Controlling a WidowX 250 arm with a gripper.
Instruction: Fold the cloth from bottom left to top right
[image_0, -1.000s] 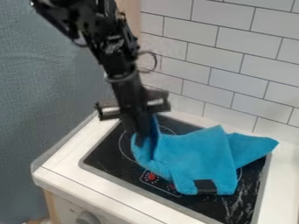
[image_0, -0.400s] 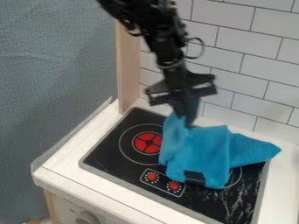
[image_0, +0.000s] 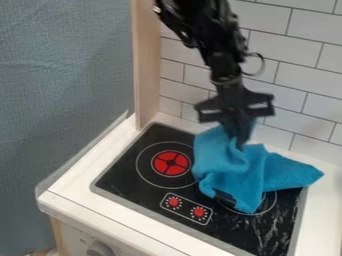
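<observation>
White counter (image_0: 73, 192), toy kitchen: nearest item, below and left of the gripper (image_0: 238, 142) in the view; grey knob (image_0: 100, 249) on its front. Black cooktop (image_0: 127, 175), set into the counter, under the gripper. Two red dials (image_0: 174, 201), below and left of it. Red burner (image_0: 171, 163), left of it; covered by cloth one second ago, now exposed. Blue cloth (image_0: 230, 175), one, rumpled: bunched beneath the gripper and spreading to its right, over the cooktop's right part. Gripper: pinching a raised fold of the cloth; shifted rightward since the earlier frames, the cloth's left part drawn along, its right end little changed. Wooden post (image_0: 148, 60), left and beyond. White tiled wall (image_0: 294, 95), behind the gripper.
</observation>
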